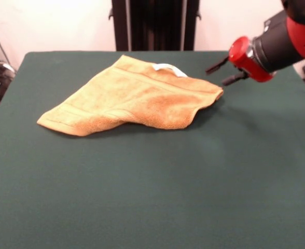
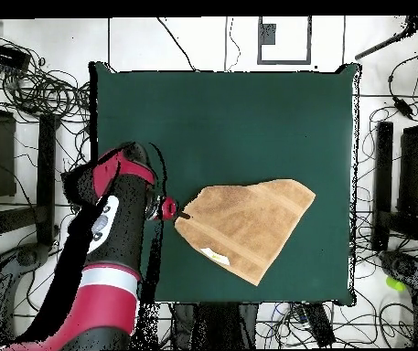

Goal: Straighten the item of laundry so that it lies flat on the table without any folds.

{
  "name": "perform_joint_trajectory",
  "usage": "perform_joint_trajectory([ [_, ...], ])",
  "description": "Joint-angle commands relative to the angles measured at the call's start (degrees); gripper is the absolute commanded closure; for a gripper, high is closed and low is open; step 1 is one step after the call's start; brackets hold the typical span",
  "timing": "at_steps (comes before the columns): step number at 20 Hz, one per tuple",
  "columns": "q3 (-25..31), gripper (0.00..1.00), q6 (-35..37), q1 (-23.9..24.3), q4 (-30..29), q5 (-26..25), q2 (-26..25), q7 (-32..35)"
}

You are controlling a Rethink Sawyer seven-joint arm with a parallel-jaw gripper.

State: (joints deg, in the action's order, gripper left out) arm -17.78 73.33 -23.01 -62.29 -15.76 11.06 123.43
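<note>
1. Table (image 1: 152,197): a large surface covered in plain dark green cloth, filling most of the front view.
2. Towel (image 1: 134,96): orange-tan terry, lying on the far half of the table, left of centre in the front view. It is folded over on itself into a rough triangle, with woven bands visible near its left corner and along its far edge.
3. Tag (image 1: 169,69): a small white loop at the towel's far edge.
4. Gripper (image 1: 226,71): two dark fingers spread apart, empty, just beside the towel's right-hand corner; whether a tip touches the cloth cannot be told from either view.
5. Arm (image 1: 277,44): red and black, entering from the upper right of the front view.
</note>
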Motion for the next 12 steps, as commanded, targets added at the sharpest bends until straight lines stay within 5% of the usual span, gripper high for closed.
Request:
perform_joint_trajectory([
  [1, 2.2, 0.0, 2.4, -0.9, 2.0, 2.9, -1.3, 12.5],
  [12, 1.6, 0.0, -5.6, 1.0, 2.5, 0.7, -4.8, 14.5],
])
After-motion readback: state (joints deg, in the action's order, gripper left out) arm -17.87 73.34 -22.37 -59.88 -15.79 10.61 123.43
